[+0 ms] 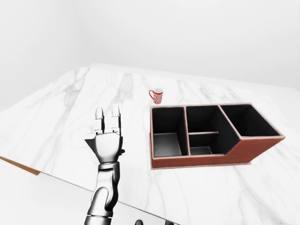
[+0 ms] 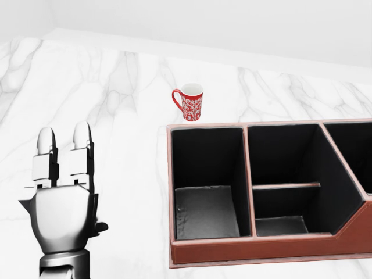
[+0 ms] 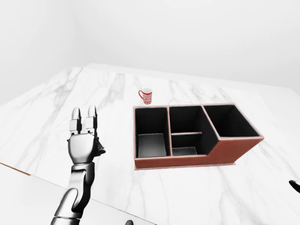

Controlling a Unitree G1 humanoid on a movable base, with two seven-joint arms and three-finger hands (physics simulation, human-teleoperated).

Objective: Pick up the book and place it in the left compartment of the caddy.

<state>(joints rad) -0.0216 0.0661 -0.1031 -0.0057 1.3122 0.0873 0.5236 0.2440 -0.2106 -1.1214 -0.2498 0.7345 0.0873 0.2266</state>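
Observation:
No book shows clearly in any view. The brown caddy (image 2: 256,247) with black compartments stands on the white marble table (image 1: 61,108). Its left compartment (image 2: 206,174) has a flat grey surface at the bottom; I cannot tell whether that is a book or the floor. My left hand (image 2: 63,148) is open and empty, fingers straight and pointing up the view, to the left of the caddy and apart from it. A small dark tip at the right edge of the right-eye view (image 3: 295,185) may be my right hand.
A red and white patterned mug (image 2: 190,103) stands just above the caddy's top-left corner in the head view. The table's near edge (image 1: 18,166) runs diagonally across the lower left of the left-eye view.

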